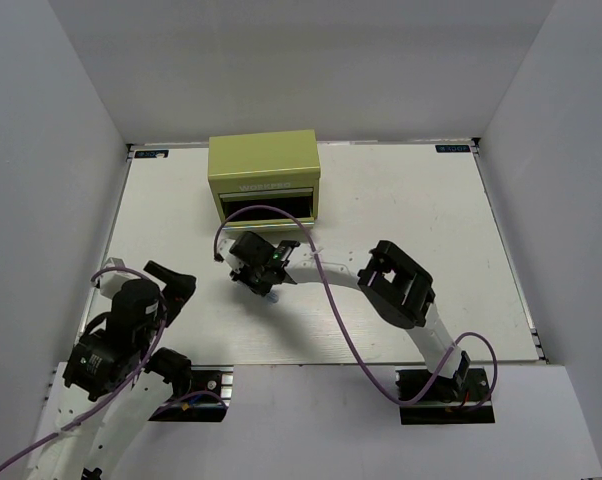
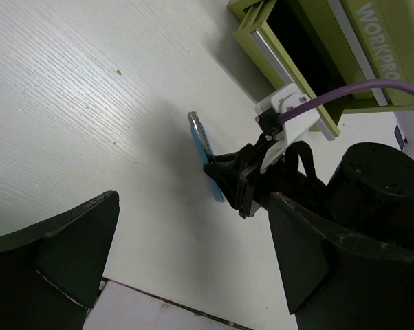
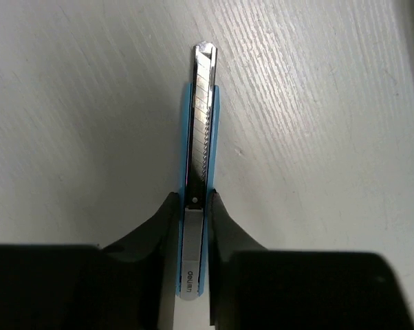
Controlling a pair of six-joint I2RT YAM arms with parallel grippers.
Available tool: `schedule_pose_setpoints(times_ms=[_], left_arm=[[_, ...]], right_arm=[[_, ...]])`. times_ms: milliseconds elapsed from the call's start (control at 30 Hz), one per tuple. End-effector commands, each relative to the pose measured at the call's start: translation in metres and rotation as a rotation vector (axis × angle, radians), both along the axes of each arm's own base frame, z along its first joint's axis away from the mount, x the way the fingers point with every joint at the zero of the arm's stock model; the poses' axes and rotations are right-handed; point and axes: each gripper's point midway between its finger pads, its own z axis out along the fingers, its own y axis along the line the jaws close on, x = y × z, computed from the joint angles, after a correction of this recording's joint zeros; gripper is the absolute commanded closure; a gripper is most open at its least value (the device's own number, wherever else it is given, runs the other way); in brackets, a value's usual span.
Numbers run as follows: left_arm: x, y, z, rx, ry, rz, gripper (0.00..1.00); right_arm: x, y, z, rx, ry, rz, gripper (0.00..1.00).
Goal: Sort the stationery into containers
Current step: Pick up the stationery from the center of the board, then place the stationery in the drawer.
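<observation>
Before the olive cabinet [image 1: 264,160] and its open drawer [image 1: 269,210], right gripper [image 3: 195,206] clamps a blue snap-off cutter [image 3: 200,124] low over the table [image 1: 431,220], not yet filed. Empty left gripper [image 2: 186,261] hangs, jaws apart. Drawer contents hidden; count filed unknown.

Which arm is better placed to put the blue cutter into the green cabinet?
Right. The right hand is shut on the blue cutter, in front of the cabinet; the left hand is open, back near its base.
</observation>
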Motion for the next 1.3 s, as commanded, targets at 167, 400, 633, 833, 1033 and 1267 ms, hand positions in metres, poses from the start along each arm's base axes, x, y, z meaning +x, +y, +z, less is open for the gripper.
schedule_pose_setpoints(times_ms=[167,400,633,833,1033,1267], left_arm=[[0.009,-0.007,-0.010,-0.014,-0.002,-0.008,0.00],[0.017,-0.018,-0.018,-0.043,-0.010,-0.039,0.00],[0.027,-0.026,-0.025,-0.046,-0.032,-0.069,0.00],[0.033,-0.033,-0.034,-0.035,-0.016,-0.096,0.00],[0.035,-0.035,-0.036,-0.024,-0.015,-0.114,0.00],[0.036,-0.036,-0.040,-0.021,-0.007,-0.114,0.00]], right_arm=[[-0.008,-0.045,-0.013,-0.119,-0.017,0.091,1.00],[0.047,-0.036,0.093,0.049,-0.354,0.243,1.00],[0.081,-0.046,0.132,0.039,-0.499,0.383,1.00],[0.118,-0.033,0.158,0.062,-0.573,0.461,1.00],[0.161,-0.018,0.156,0.011,-0.628,0.508,1.00],[0.184,-0.016,0.134,-0.032,-0.630,0.532,1.00]])
